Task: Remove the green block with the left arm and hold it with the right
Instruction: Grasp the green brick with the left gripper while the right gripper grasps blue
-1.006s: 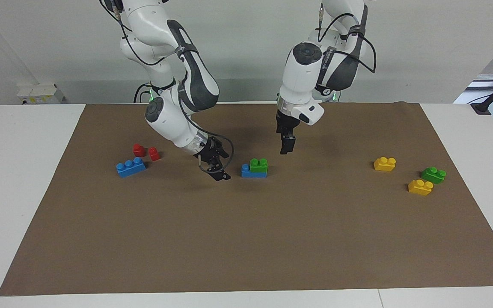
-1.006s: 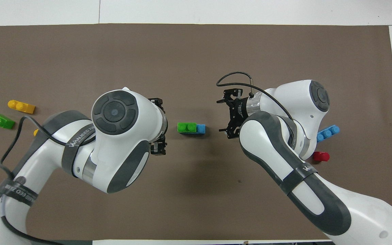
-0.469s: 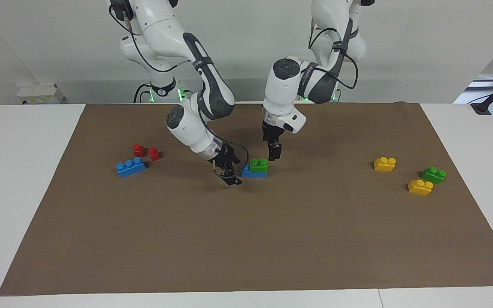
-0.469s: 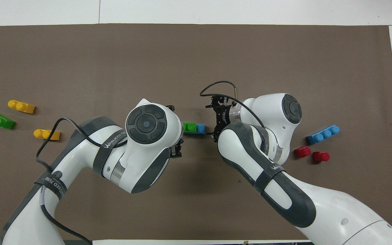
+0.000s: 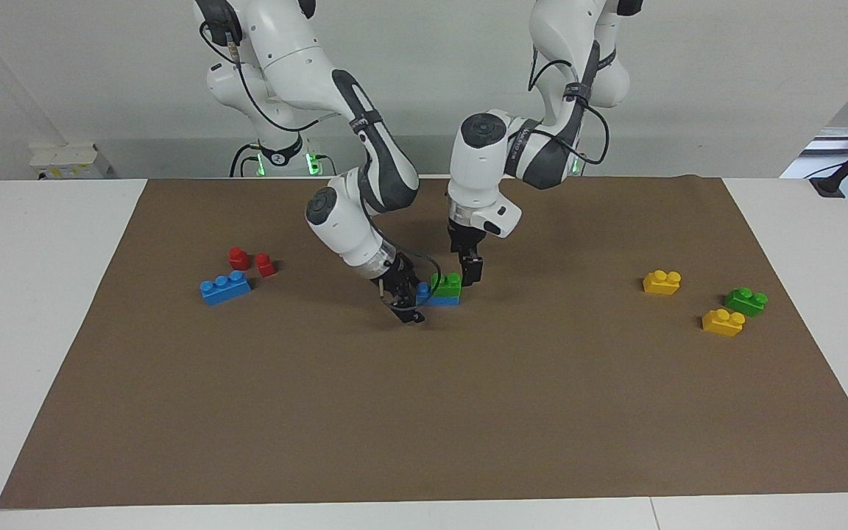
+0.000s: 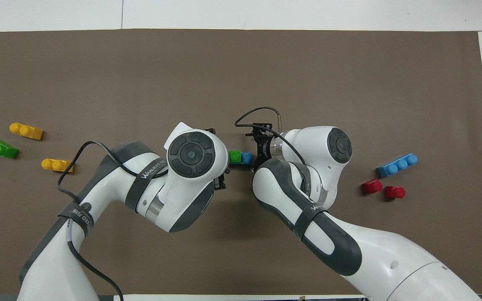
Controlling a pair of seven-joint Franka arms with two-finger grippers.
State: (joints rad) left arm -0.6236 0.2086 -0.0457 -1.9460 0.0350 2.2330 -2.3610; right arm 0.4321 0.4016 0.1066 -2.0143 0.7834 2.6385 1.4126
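Left gripper [image 5: 470, 274] hovering over the middle of the brown paper mat [image 5: 468, 412], fingers spread apart, tips above and just beside the small bright green two-stud plastic block [image 5: 445, 280] on its left-arm end; not touching it. Right gripper [image 5: 408, 300] tilted in from the right arm's end, fingers spread wide on either side of the blue plastic brick [image 5: 439, 298] under that green block, not clenched on it. Green block seated on top of the blue brick, covering its left-arm end, one blue stud bare at the right-arm end.

Nearest the robots, toward the right arm's end: two small red plastic pieces [image 5: 239, 258], side by side. Just farther out, a blue three-stud plastic brick [image 5: 225, 288]. Toward the left arm's end, well apart from the stack: a yellow two-stud brick [image 5: 662, 282], then a second green two-stud brick [image 5: 746, 301], then farthest out another yellow two-stud brick [image 5: 723, 322]
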